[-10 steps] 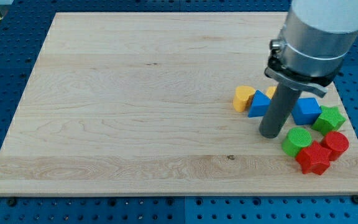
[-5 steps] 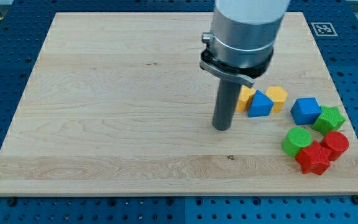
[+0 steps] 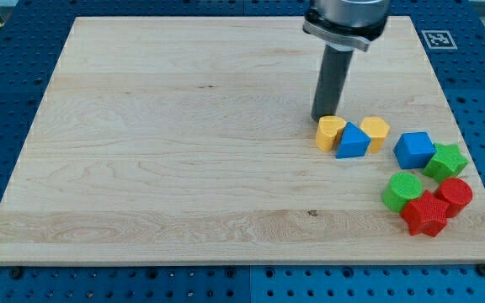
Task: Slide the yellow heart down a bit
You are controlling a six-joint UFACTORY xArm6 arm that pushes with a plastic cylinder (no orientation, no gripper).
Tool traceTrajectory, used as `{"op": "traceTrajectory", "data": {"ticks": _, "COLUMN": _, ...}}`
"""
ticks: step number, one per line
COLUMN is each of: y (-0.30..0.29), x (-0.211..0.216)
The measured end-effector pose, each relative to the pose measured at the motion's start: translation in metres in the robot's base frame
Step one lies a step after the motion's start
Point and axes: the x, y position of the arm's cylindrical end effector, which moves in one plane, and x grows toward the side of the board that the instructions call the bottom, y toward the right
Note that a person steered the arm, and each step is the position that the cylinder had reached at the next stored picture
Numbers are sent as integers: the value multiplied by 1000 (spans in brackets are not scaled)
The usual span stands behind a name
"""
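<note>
My tip stood on the table just above the yellow heart, touching or nearly touching its upper edge. The end effector was a plain rod with nothing to open or close, holding nothing. The heart lay right of centre, against a blue triangular block with a yellow block beyond. Further right sat a blue cube, a green star, a green cylinder, a red star and a red cylinder.
</note>
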Motion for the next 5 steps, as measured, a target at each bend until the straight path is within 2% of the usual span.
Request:
{"op": "traceTrajectory", "data": {"ticks": 1, "y": -1, "x": 19}}
{"op": "traceTrajectory", "data": {"ticks": 5, "y": -6, "x": 43}}
